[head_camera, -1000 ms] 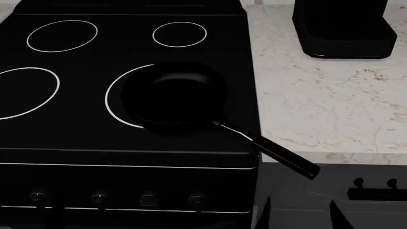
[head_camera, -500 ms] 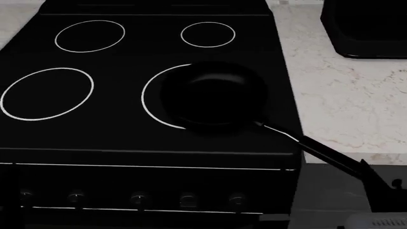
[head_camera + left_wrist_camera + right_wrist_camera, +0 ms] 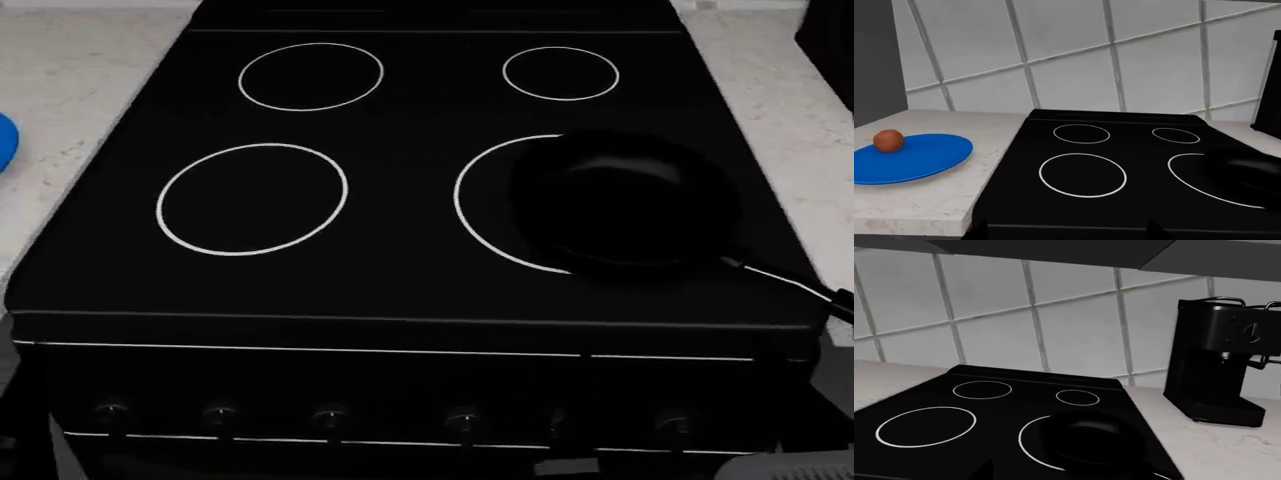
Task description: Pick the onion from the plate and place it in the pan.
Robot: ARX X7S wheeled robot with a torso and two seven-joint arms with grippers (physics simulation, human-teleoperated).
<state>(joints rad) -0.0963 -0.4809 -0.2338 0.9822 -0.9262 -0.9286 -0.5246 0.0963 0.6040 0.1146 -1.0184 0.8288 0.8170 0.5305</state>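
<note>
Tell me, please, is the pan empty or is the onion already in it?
Empty. The pan shows only bare black inside, and the onion sits on the blue plate on the counter.

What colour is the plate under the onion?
Bright blue, plain; the plate shows best in the left wrist view.

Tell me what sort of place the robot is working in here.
Most likely a home kitchen. A black glass-top stove with four ringed burners sits in a marble-look counter, a coffee machine stands against a white tiled wall, and a frying pan rests on one burner.
</note>
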